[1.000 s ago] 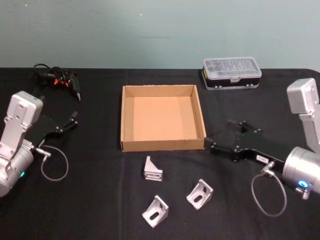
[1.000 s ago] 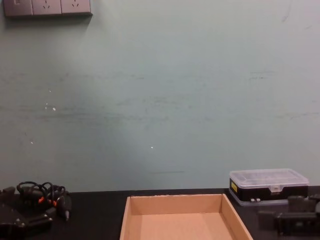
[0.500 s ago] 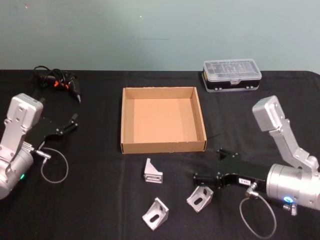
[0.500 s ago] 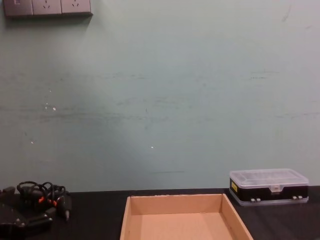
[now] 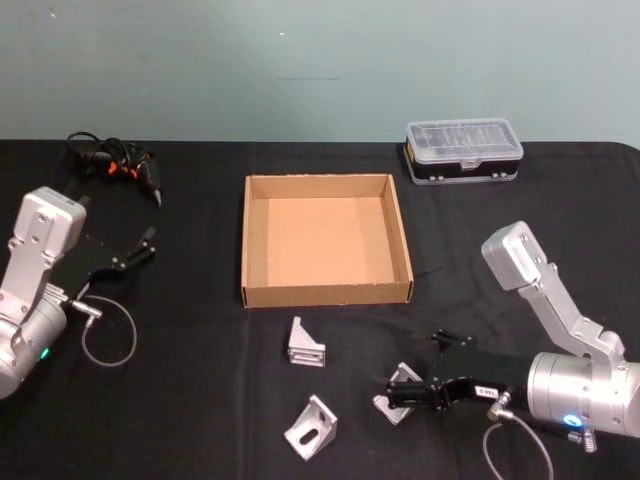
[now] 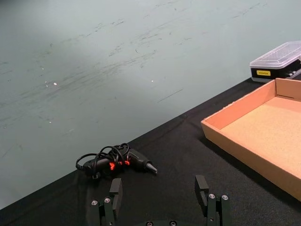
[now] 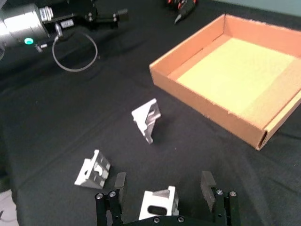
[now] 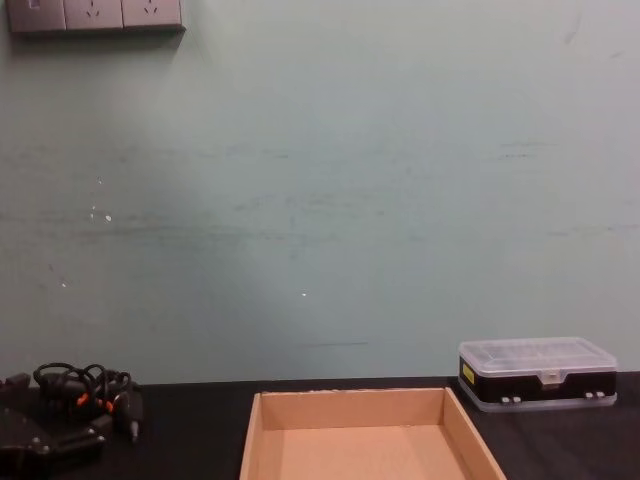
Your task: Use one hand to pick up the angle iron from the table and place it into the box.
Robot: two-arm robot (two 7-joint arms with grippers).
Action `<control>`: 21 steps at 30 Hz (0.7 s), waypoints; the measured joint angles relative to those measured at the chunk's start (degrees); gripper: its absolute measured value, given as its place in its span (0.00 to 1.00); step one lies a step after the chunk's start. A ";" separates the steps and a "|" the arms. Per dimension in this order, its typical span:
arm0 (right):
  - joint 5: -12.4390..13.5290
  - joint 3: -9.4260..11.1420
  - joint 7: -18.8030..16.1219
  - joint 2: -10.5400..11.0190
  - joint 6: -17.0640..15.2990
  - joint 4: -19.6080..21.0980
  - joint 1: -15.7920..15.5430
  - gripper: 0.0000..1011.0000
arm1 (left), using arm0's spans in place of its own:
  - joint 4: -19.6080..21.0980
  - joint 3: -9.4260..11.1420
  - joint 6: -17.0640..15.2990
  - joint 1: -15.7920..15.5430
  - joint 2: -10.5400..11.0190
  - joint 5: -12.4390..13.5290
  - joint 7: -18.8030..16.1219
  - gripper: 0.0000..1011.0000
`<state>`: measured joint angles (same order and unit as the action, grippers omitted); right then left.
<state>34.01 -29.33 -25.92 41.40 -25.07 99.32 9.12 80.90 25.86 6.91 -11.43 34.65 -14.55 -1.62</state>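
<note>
The right gripper (image 7: pixel 163 177) stands spread astride the nearest angle iron (image 7: pixel 157 201): I'd centre it, sink lower, then close squarely, while the left gripper (image 6: pixel 158 181) idles spread at far left.

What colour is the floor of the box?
Plain tan brown; the box shows best in the head view.

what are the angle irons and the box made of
Angle irons: probably metal, likely aluminium; pale silver-grey, dull sheen, slotted holes. The right hand sits open around one. Box: cardboard, apparently; tan, matte, thin walls with raw cut edges. The left hand rests open, off to its left.
</note>
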 joint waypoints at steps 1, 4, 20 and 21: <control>-0.09 -0.16 -0.01 0.05 -0.19 -0.01 0.04 0.99 | 0.00 0.00 0.00 0.00 0.00 0.00 0.00 1.00; -0.32 -0.74 -0.12 0.28 -0.80 -0.01 0.15 0.99 | 0.00 0.00 0.00 0.00 0.00 0.00 0.00 1.00; -1.39 -1.46 0.16 0.70 -1.69 -0.70 -0.05 0.99 | 0.00 0.00 0.00 0.00 0.00 0.00 0.00 1.00; -1.56 -1.49 0.18 0.63 -1.61 -0.75 -0.07 0.96 | 0.00 0.00 0.00 0.00 0.00 0.00 0.00 1.00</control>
<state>32.45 -30.82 -25.74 42.03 -26.68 98.57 9.05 80.90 25.86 6.91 -11.43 34.65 -14.54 -1.62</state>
